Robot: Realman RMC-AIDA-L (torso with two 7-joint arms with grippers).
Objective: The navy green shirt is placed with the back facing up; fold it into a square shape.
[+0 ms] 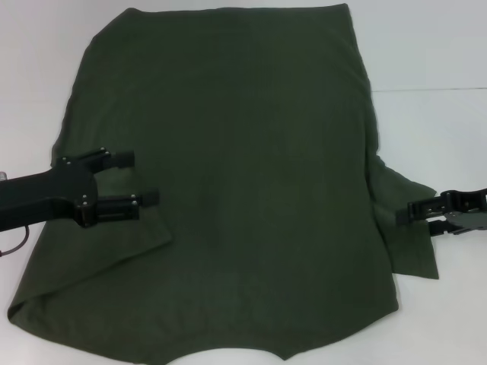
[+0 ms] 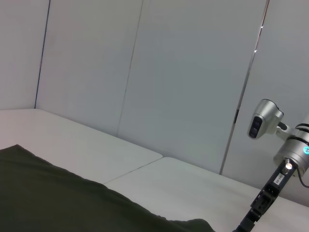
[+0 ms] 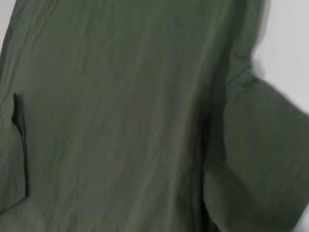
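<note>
**Shirt spread flat, both grippers at its side edges**

The shirt (image 1: 243,190) lies spread on the white table (image 1: 434,152), plain side up, no lettering showing. It fills most of the head view, its far edge near the top of the frame and its curved near edge at the bottom.

On the robot's left side a flap of the cloth is turned in over the body, leaving a diagonal fold edge running from the near left corner up toward the left gripper. On the robot's right side a sleeve (image 1: 407,220) sticks out flat onto the table.

The left gripper (image 1: 141,177) hovers over the left part of the shirt, just above the fold edge; its two black fingers (image 1: 122,158) point inward across the cloth and stand apart, nothing between them.

The right gripper (image 1: 402,213) sits at the right edge, over the sleeve, pointing inward (its jaws stand open).

The left wrist view shows a corner of the cloth (image 2: 72,203) on the table, grey wall panels (image 2: 169,72) behind, and the other arm (image 2: 280,169) at the far side.

The right wrist view shows only wrinkled green cloth (image 3: 120,121) with the sleeve (image 3: 260,159) folded outward beside a patch of table (image 3: 289,43).
</note>
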